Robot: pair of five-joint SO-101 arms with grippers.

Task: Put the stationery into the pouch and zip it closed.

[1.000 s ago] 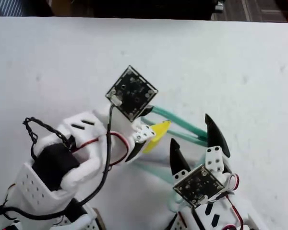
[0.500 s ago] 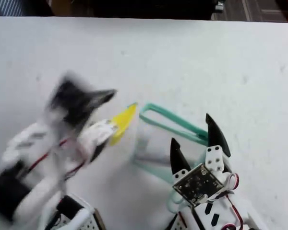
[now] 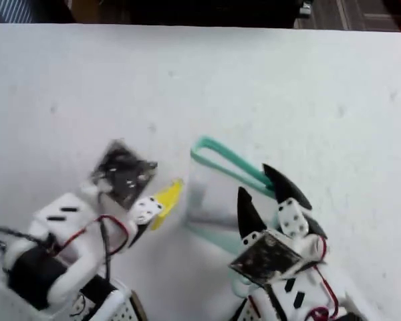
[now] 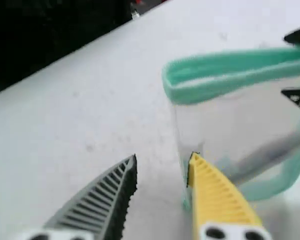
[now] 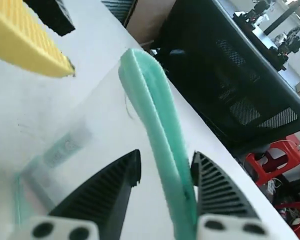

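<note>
Right gripper: my right gripper [image 5: 166, 157] has its jaws apart, one on each side of the green zip rim [image 5: 150, 100], straddling it without pinching. I judge it is closing on the rim to grip the pouch.
Left gripper: my left gripper [image 4: 164, 159] is also spread, with nothing between the jaws. Its yellow finger [image 4: 215, 200] sits just beside the pouch's end, low over the table.
Pouch: the clear pouch [image 3: 217, 190] lies on the white table [image 3: 287, 73] between my two arms, its mouth gaping.
Stationery: a grey stick [image 4: 262, 152] shows through the clear wall, so I take it as loaded.
High view: gives me how both arms flank the pouch.
Right wrist view: shows the rim running between the jaws.
Left wrist view: shows the rim's open loop and the contents.
Slider: I cannot find it.
</note>
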